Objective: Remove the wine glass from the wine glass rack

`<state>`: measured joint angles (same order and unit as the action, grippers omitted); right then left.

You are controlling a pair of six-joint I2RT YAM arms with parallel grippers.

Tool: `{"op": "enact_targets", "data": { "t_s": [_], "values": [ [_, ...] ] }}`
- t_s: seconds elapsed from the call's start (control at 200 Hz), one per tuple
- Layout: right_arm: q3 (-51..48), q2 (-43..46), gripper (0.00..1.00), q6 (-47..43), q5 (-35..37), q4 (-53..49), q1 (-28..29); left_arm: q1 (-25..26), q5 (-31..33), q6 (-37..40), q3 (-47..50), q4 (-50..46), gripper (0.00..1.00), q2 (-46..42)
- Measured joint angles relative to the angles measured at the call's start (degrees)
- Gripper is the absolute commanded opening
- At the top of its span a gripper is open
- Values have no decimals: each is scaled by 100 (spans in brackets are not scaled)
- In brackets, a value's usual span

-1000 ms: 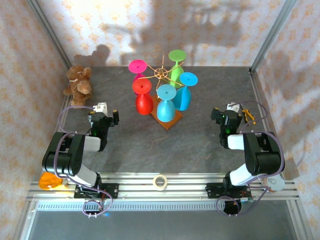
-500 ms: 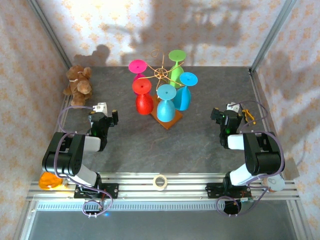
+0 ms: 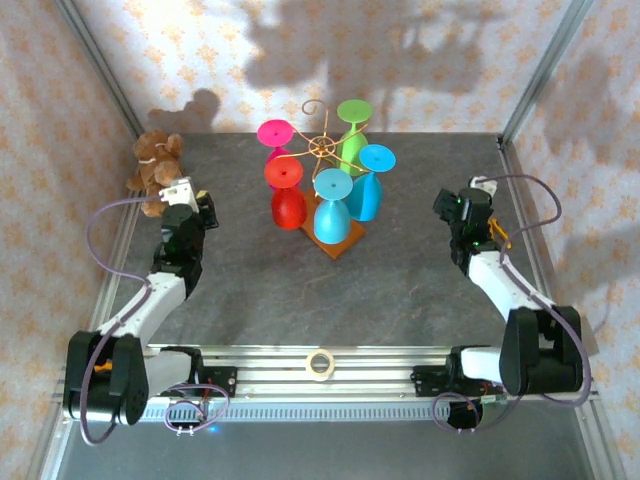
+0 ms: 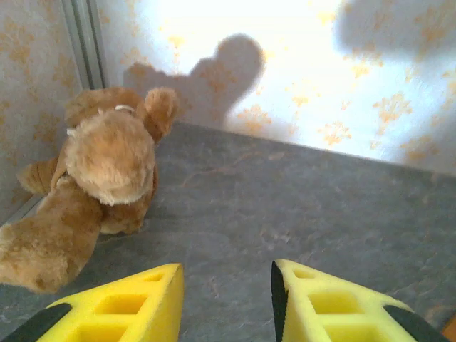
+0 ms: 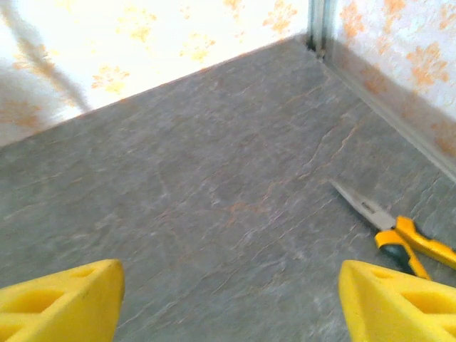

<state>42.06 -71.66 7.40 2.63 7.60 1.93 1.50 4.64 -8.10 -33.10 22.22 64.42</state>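
Nearest me, a roll of tape (image 3: pixel 319 365) sits on the rail between the two bases, out of harm's way. Both arms reach out over the desk (image 3: pixel 260 290), one on each side of the work. The left jaws stand partly apart with nothing between their yellow fingers (image 4: pixel 121 306). They face the teddy bear (image 4: pixel 107 164) by the left wall, not the rack. If I swing that arm outward carelessly, it could snag the bear. As narrow as those jaws are, I doubt they would fit around a bowl. The right jaws are wide apart and empty over bare desk, with a pair of pliers (image 5: pixel 402 239) lying just to their right. A low sweep there could shove them.

Further out, the wine glass rack (image 3: pixel 321 148) stands mid-desk on its wooden base (image 3: pixel 337 250), well apart from both arms. All five glasses are on it, bowls down as far as I can tell. The light blue wine glass (image 3: pixel 332 205) and the red wine glass (image 3: pixel 287 195) hang closest to me. The blue glass (image 3: pixel 370 185), pink glass (image 3: pixel 273 133) and green glass (image 3: pixel 352 125) hang behind.

They crowd each other, so jaws coming in for one could knock its neighbour off its scroll. The stand is thin wire. I judge that pulling a glass sideways, rather than sliding it out along its arm, would drag or tip the whole rack.
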Motion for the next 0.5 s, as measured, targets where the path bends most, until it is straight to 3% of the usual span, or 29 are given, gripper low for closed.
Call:
{"op": "enact_targets", "data": {
  "t_s": [0.215, 0.501],
  "values": [
    [1495, 463, 81, 678, -1381, -1672, -2, 31, -621, -1019, -876, -1556, 42, -546],
    [2356, 763, 81, 1912, -3770, -2011, 0, 212, -1572, -1351, -1716, -3276, 43, -1110]
  ]
}}
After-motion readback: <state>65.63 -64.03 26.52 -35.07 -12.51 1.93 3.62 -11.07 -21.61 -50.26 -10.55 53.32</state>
